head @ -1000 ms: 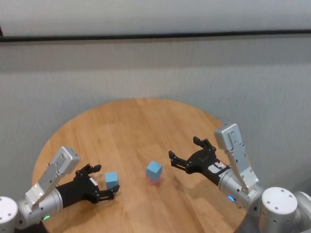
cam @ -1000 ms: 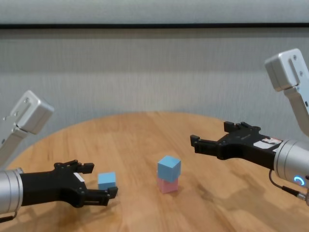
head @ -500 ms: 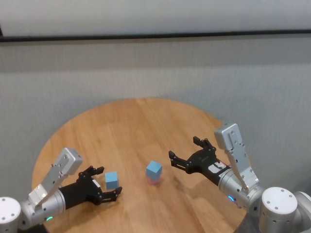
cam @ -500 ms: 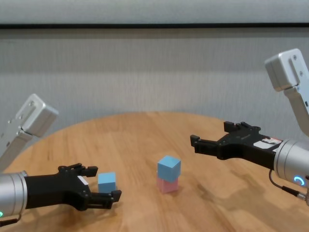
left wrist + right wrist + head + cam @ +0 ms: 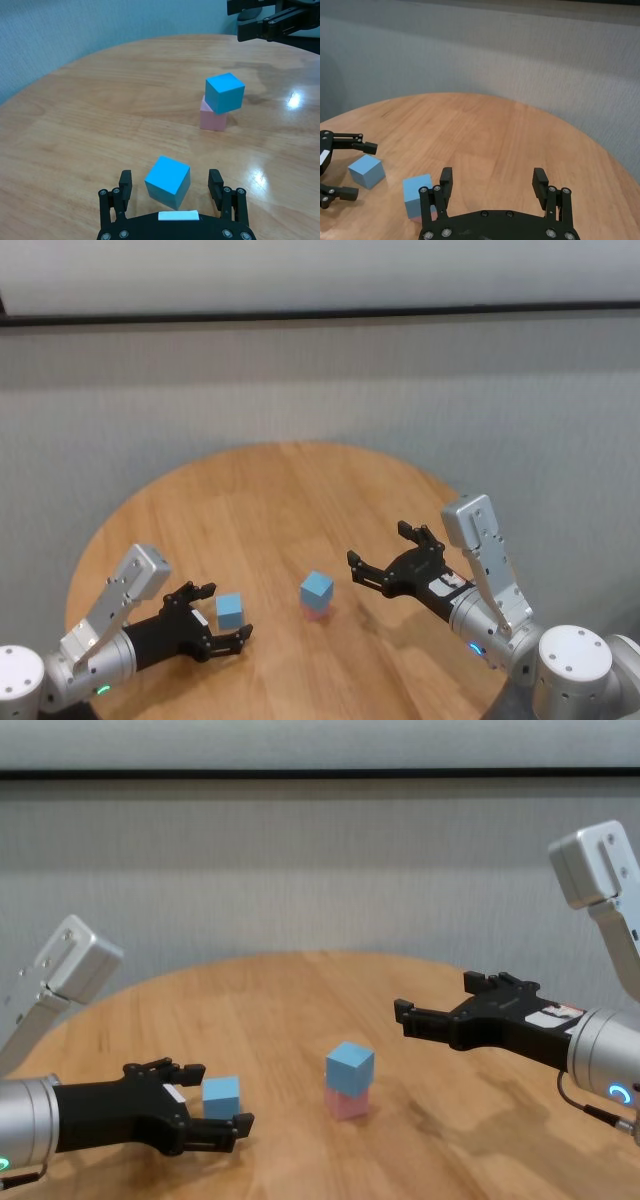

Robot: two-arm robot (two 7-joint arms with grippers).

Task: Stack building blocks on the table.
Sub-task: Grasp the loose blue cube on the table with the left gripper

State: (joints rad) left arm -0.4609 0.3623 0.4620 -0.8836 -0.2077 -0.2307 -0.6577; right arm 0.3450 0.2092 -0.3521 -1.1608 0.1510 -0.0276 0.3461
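Pink block (image 5: 317,612) mostly hidden under blue block (image 5: 316,589); both grippers' fingers spread, empty.

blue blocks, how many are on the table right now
2: one blue block sits atop the pink block mid-table; the other blue block lies between the open left gripper fingers. None looks hidden.

Silver-grey arms with boxy white wrist housings, black screw-studded left gripper (image 5: 215,1102) and right gripper (image 5: 440,1003), glowing status rings, white labels.
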